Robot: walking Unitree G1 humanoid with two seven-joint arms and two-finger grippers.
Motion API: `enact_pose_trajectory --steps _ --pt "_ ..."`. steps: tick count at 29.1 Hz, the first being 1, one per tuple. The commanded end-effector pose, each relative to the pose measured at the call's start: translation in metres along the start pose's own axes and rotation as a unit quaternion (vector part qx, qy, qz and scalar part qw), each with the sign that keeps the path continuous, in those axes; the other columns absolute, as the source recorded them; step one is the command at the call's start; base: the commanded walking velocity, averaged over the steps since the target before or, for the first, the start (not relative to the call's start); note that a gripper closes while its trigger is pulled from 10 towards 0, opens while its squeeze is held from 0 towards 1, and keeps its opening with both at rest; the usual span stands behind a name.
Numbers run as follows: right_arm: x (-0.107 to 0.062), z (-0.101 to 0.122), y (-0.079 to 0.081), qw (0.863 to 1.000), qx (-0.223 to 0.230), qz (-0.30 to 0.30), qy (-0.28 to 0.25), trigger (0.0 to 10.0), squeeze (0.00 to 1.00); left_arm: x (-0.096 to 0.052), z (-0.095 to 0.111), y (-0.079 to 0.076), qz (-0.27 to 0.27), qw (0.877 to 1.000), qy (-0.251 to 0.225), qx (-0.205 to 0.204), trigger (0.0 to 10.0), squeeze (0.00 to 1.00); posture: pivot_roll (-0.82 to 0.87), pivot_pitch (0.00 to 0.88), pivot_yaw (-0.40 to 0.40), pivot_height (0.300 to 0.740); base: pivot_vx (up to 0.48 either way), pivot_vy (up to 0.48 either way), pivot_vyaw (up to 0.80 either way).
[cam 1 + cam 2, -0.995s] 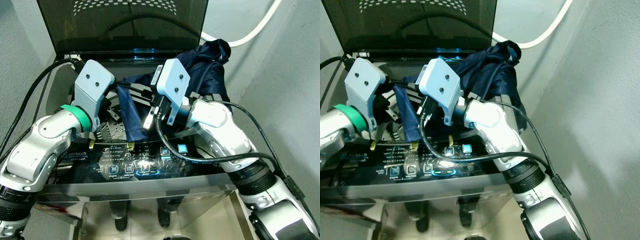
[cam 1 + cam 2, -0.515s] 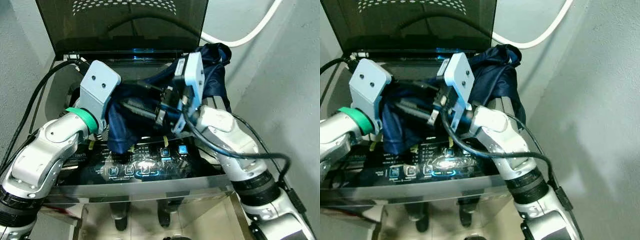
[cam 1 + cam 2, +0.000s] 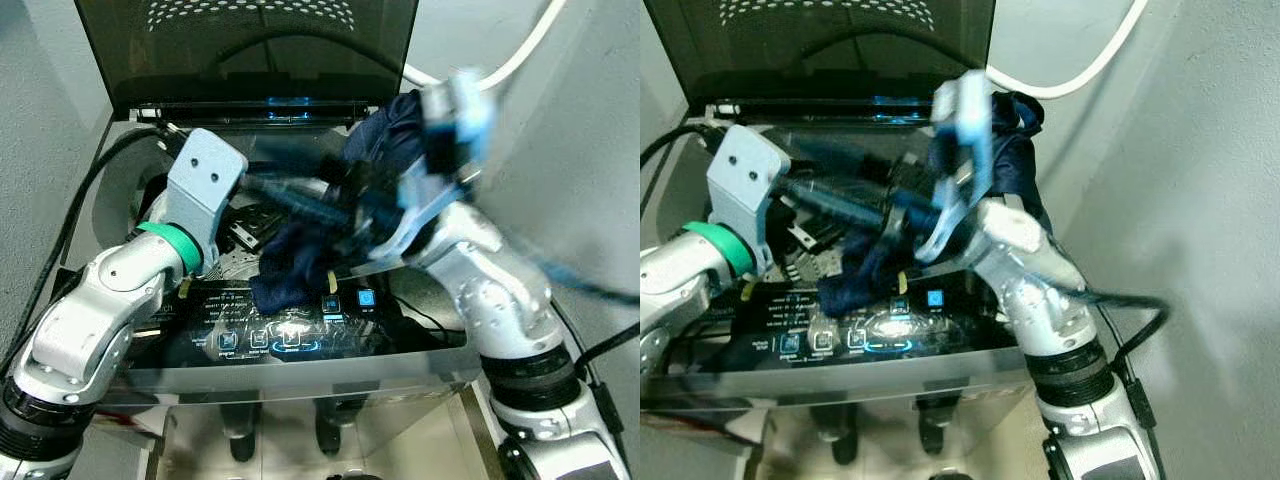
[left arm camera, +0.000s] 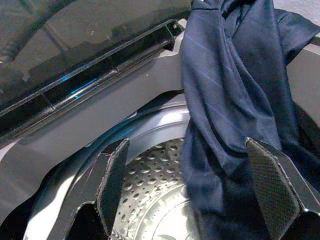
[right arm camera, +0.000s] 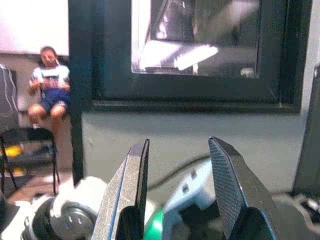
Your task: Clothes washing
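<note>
L gripper [image 4: 187,192]: fingers [image 4: 112,180] spread wide, nothing clamped; poised over open top-load washer [image 3: 120,190], pointing into perforated steel drum [image 4: 160,165]. Navy garment [image 4: 227,100] hangs between the two fingers, not pinched, draped from washer's rear-right rim down into drum mouth. Thin pale stripes visible on fabric in L wrist view.

R gripper [image 5: 177,192]: fingers [image 5: 131,185] apart, moderate gap, empty. R wrist cam looks off across room: dark-framed window [image 5: 195,50], grey wall below, person [image 5: 47,87] seated on a chair far off. R arm [image 3: 490,290] heavily motion-blurred in head views, raised over washer's right side; gripper itself not resolvable there.

Head views: L arm [image 3: 110,300] w/ green wrist band [image 3: 170,245] reaches in from front-left over the opening. Garment bulk bunched at rear-right corner of washer; lower fold spills fwd over drum edge, end resting on front control panel [image 3: 290,335], touching it just above lit blue icons. Smoked lid [image 3: 250,50] stands upright at back. White hose [image 3: 1080,70] curves along wall behind, right.
</note>
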State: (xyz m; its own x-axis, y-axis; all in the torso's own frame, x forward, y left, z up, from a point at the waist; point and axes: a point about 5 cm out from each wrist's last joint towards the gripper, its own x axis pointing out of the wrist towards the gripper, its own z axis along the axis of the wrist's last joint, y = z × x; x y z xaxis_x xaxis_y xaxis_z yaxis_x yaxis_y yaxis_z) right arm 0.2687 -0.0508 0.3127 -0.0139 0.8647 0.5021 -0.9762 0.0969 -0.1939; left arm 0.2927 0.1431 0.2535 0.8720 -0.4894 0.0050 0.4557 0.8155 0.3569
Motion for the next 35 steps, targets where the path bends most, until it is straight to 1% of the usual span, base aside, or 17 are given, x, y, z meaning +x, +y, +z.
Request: enact_pose_trajectory --steps 1,6,8,9,10,11,12,14,19,20,22,23,25,26,27,29,35 --pt "0.001 0.005 0.001 1.000 0.007 0.001 -0.015 10.0 0.00 0.000 -0.002 -0.003 -0.007 1.000 0.007 0.000 10.0 0.00 0.08 0.049 0.029 0.740 0.000 0.000 0.00" --pt "-0.008 0.005 -0.032 0.990 -0.069 -0.119 0.022 10.0 0.00 -0.001 0.003 -0.005 -0.019 1.000 -0.007 0.003 10.0 0.00 0.08 0.050 0.030 0.740 0.000 0.000 0.00" --pt "-0.013 0.000 -0.042 0.976 -0.126 -0.158 0.075 10.0 0.00 -0.004 0.007 -0.002 -0.025 1.000 -0.016 0.009 10.0 0.00 0.08 0.052 0.031 0.740 0.000 0.000 0.00" --pt "-0.013 0.000 -0.042 0.976 -0.126 -0.158 0.075 10.0 0.00 -0.004 0.007 -0.002 -0.025 1.000 -0.016 0.009 10.0 0.00 0.08 0.052 0.031 0.740 0.000 0.000 0.00" --pt "-0.017 -0.005 -0.047 0.963 -0.168 -0.172 0.125 10.0 0.00 -0.006 0.008 0.000 -0.029 0.999 -0.015 0.013 10.0 0.00 0.08 0.054 0.033 0.740 0.000 0.000 0.00" --pt "-0.021 -0.014 -0.048 0.948 -0.206 -0.164 0.177 10.0 0.00 -0.008 0.009 0.002 -0.035 0.999 -0.013 0.019 10.0 0.00 0.09 0.058 0.035 0.740 0.000 0.000 0.00" --pt "-0.021 -0.014 -0.048 0.948 -0.206 -0.164 0.177 10.0 0.00 -0.008 0.009 0.002 -0.035 0.999 -0.013 0.019 10.0 0.00 0.09 0.058 0.035 0.740 0.000 0.000 0.00" --pt "-0.029 -0.028 -0.047 0.927 -0.242 -0.137 0.251 10.0 0.00 -0.015 0.011 0.002 -0.063 0.998 -0.010 0.030 10.0 0.00 0.09 0.062 0.037 0.740 0.000 0.000 0.00" --pt "-0.038 -0.041 -0.041 0.917 -0.241 -0.105 0.300 10.0 0.00 -0.032 0.018 0.001 -0.134 0.990 -0.012 0.047 10.0 0.00 0.09 0.069 0.042 0.740 0.000 0.000 0.00" --pt "-0.044 -0.042 -0.042 0.911 -0.250 -0.104 0.309 10.0 0.00 -0.051 0.023 0.009 -0.179 0.981 -0.003 0.073 10.0 0.00 0.10 0.077 0.047 0.740 0.000 0.000 0.00" --pt "-0.045 -0.042 -0.042 0.910 -0.253 -0.106 0.310 10.0 0.00 -0.055 0.025 0.011 -0.188 0.979 0.000 0.079 10.0 0.00 0.10 0.077 0.047 0.740 0.000 0.000 0.00" --pt "-0.043 -0.031 -0.045 0.926 -0.239 -0.132 0.262 10.0 0.00 -0.070 0.038 0.016 -0.223 0.971 -0.011 0.089 10.0 0.00 0.10 0.082 0.051 0.740 0.000 0.000 0.00" --pt "-0.043 -0.028 -0.046 0.929 -0.236 -0.139 0.248 10.0 0.00 -0.074 0.041 0.017 -0.232 0.968 -0.015 0.092 10.0 0.00 0.10 0.082 0.051 0.740 0.000 0.000 0.00" --pt "-0.038 -0.007 -0.050 0.946 -0.214 -0.182 0.159 10.0 0.00 -0.078 0.069 0.020 -0.244 0.961 -0.072 0.111 10.0 0.00 0.13 0.096 0.053 0.740 0.000 0.000 0.00" --pt "-0.038 -0.007 -0.050 0.946 -0.214 -0.182 0.159 10.0 0.00 -0.078 0.069 0.020 -0.244 0.961 -0.072 0.111 10.0 0.00 0.13 0.096 0.053 0.740 0.000 0.000 0.00" --pt "-0.032 0.009 -0.051 0.958 -0.183 -0.209 0.076 10.0 0.00 -0.074 0.091 0.023 -0.239 0.956 -0.124 0.119 10.0 0.00 0.14 0.099 0.058 0.740 0.000 0.000 0.00" --pt "-0.025 0.027 -0.055 0.953 -0.177 -0.247 -0.009 10.0 0.00 -0.062 0.108 0.020 -0.239 0.946 -0.188 0.110 10.0 0.00 0.13 0.099 0.066 0.740 0.000 0.000 0.00"
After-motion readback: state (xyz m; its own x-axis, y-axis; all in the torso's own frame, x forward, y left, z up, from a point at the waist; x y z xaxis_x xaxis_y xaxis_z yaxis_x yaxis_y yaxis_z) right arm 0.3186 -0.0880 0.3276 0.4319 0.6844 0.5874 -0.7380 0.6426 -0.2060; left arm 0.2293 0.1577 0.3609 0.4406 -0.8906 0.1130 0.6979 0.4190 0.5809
